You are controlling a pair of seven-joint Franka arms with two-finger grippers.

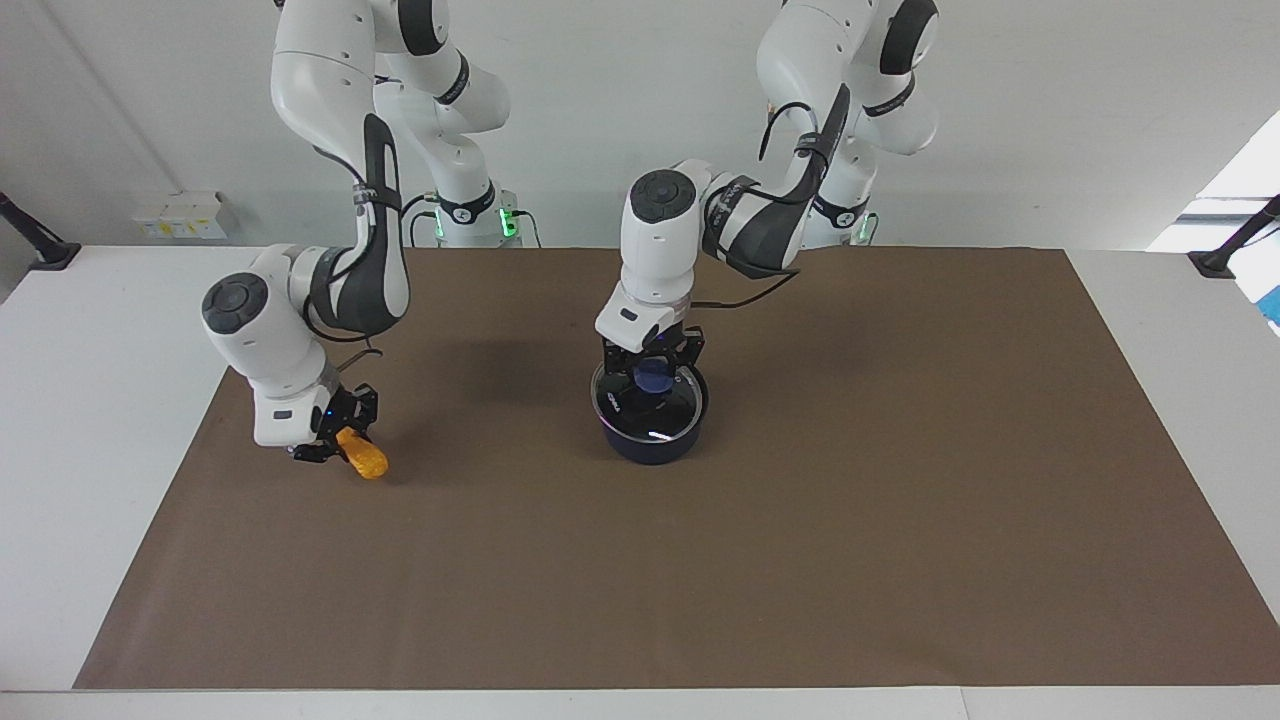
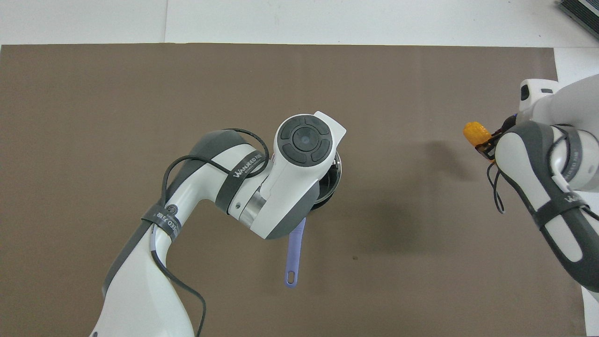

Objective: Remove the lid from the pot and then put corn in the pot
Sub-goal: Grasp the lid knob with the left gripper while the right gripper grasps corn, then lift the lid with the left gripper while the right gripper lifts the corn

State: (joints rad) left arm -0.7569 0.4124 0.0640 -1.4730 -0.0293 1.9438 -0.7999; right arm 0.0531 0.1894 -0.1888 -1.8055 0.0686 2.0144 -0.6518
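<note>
Lid [image 1: 650,398] on pot [image 1: 652,440] (left gripper [image 1: 654,368] closing around knob), corn [image 1: 362,453] in right gripper's [image 1: 338,437] grasp.

Glossy glass lid [image 1: 652,398], matt tabletop [image 1: 800,520]

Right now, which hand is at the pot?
The left hand, down on the lid of the pot; the right hand holds the corn.
</note>
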